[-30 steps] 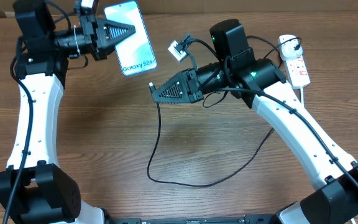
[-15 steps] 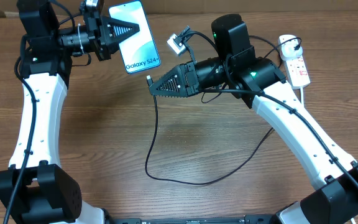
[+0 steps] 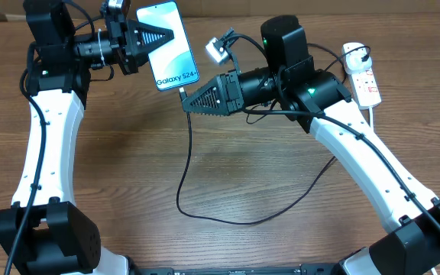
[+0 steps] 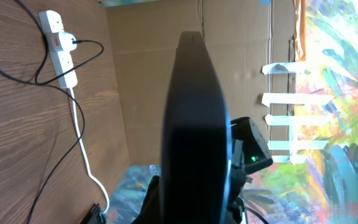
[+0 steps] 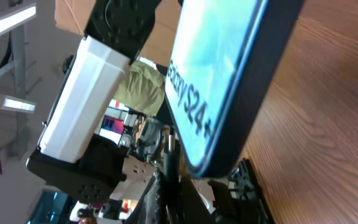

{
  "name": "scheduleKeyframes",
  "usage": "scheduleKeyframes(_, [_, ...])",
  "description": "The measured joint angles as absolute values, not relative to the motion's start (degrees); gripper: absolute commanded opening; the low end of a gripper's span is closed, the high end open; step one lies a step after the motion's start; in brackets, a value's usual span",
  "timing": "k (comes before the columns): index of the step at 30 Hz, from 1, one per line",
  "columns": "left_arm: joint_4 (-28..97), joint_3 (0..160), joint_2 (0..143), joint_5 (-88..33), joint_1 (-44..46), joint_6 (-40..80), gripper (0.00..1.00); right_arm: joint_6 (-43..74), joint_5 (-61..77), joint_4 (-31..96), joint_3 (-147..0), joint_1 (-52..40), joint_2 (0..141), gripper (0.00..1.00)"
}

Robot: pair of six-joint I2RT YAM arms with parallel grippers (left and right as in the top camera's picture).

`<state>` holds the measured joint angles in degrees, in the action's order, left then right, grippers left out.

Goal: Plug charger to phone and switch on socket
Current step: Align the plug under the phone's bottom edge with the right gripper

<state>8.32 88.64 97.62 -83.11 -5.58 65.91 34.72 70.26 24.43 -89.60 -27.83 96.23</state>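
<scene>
My left gripper (image 3: 161, 37) is shut on the phone (image 3: 170, 46), a light blue screen reading "Galaxy S24", held above the table at the back. In the left wrist view the phone (image 4: 194, 118) shows as a dark edge-on slab. My right gripper (image 3: 186, 102) is shut on the charger's black connector tip (image 3: 183, 95), which sits just below the phone's lower edge. In the right wrist view the connector (image 5: 166, 146) stands next to the phone's bottom end (image 5: 219, 93). The black cable (image 3: 205, 210) loops over the table. The white socket (image 3: 361, 75) lies at the back right.
A thick white cord (image 3: 374, 114) runs down from the socket. A black plug and cable (image 3: 363, 55) sit at the socket's top end. A small white camera module (image 3: 218, 50) sticks up by my right arm. Cardboard lines the back wall (image 4: 154, 81).
My left gripper has carried the phone slightly right. My right gripper has lifted the connector up and left, close under the phone's lower edge. The cable loop has shifted with it.
</scene>
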Motion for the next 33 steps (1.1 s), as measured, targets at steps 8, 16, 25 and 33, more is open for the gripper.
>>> scheduleKeyframes(8, [8.29, 88.64, 97.62, -83.11, -5.58, 65.91, 0.04, 37.36, 70.00, 23.31, -89.60, -27.86, 96.23, 0.04])
scheduleKeyframes(16, [8.27, 88.64, 97.62, -83.09, -5.58, 65.93, 0.04, 38.57, 69.80, 23.31, -89.60, -28.56, 97.34, 0.04])
scheduleKeyframes(25, [8.29, 88.64, 97.62, -83.11, -5.58, 65.93, 0.04, 39.03, 69.63, 23.11, -89.60, -28.64, 98.10, 0.04])
scheduleKeyframes(33, [8.27, 88.64, 97.62, -83.11, -5.58, 65.93, 0.04, 39.27, 72.03, 21.78, -89.60, -28.62, 98.10, 0.04])
